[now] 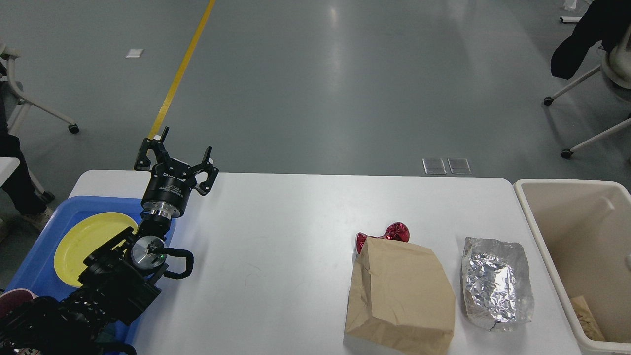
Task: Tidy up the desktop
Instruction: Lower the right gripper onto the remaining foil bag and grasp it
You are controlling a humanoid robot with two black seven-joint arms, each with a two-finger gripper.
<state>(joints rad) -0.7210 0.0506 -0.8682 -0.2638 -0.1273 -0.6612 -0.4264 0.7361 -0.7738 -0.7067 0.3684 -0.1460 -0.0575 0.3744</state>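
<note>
The white desktop (276, 256) fills the lower view. My left gripper (176, 154) is open and empty, raised over the desktop's far left corner, beside the blue tray (54, 217). A brown paper bag (402, 296) lies flat at the right of the desktop. A shiny red wrapper (394, 232) pokes out from behind its far edge. A crumpled silver foil bag (497, 282) lies to the right of the paper bag. My right gripper is out of view.
The blue tray holds a yellow plate (86, 236). A cream bin (577, 256) stands at the desktop's right edge, with a brown scrap (586, 315) inside. Wheeled chairs stand on the grey floor at far left (29, 103) and far right (591, 84).
</note>
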